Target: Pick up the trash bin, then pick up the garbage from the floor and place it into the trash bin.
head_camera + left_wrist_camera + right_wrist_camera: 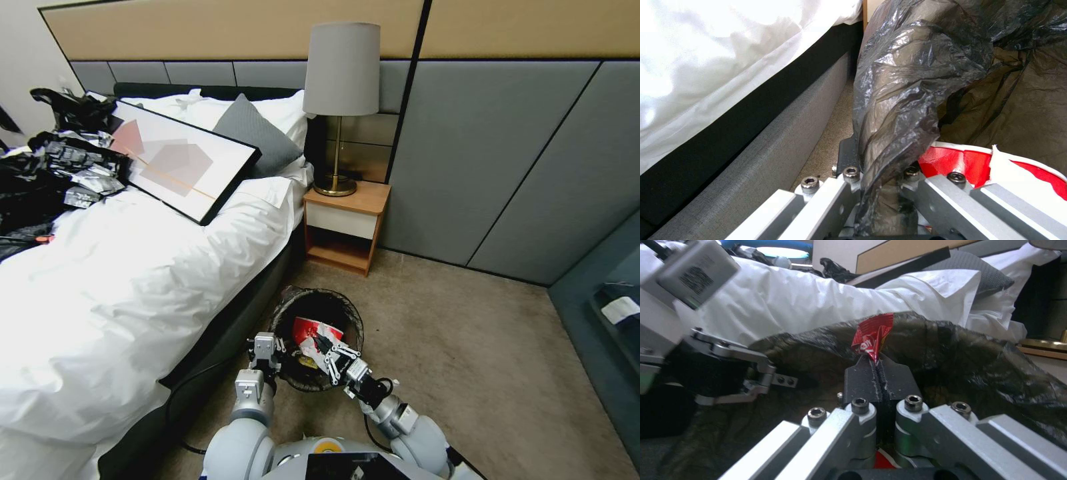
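Bedroom carpet (467,347), bed (133,280) alongside. Right pincer (876,364) clamped shut on a red wrapper (872,336), held over the bin (347,313) mouth, probably so a release lands inside. Left pincer (265,357) pinches the near rim and liner (902,86), holding the bin off the carpet beside the bed. More wrappers already inside.

Unmade bed (133,267) with white duvet along the left. Framed abstract picture (183,160) lying tilted on it, beside a grey pillow (257,133). Black items, perhaps bags (47,167), heaped at the far left. Wooden nightstand (343,227) bearing a brass lamp (340,100). Beige carpet (467,353) below.
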